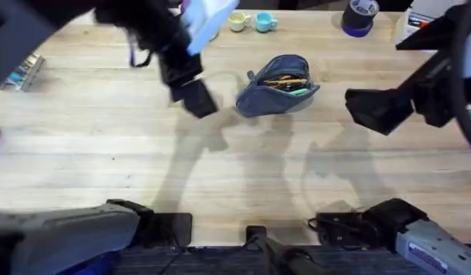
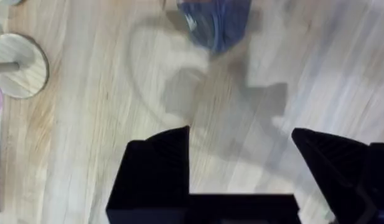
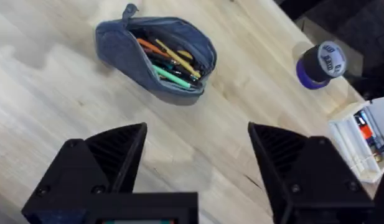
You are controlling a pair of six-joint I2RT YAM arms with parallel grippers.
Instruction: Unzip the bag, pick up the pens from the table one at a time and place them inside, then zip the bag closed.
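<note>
- The table [image 1: 105,145], a broad butcher-block top of pale planks with fine straight grain, is seen spread beneath both arms.
- The left gripper [image 2: 241,162], blocky and matt black, is held above bare wood just left of the bag, its jaws set wide apart with nothing between them.
- The right gripper [image 3: 198,162], with ribbed black inner faces, is held off to the bag's right, jaws likewise parted and empty.
- The bag [image 1: 277,85], a soft grey-blue fabric pouch with rounded ends, is found lying mid-table, its zip gaping open.
- The pens [image 3: 170,65], slim green, orange and yellow shafts, are seen bundled inside the open mouth.
- A tape roll [image 3: 321,64], dark with a purple rim, is set well beyond the bag.
</note>
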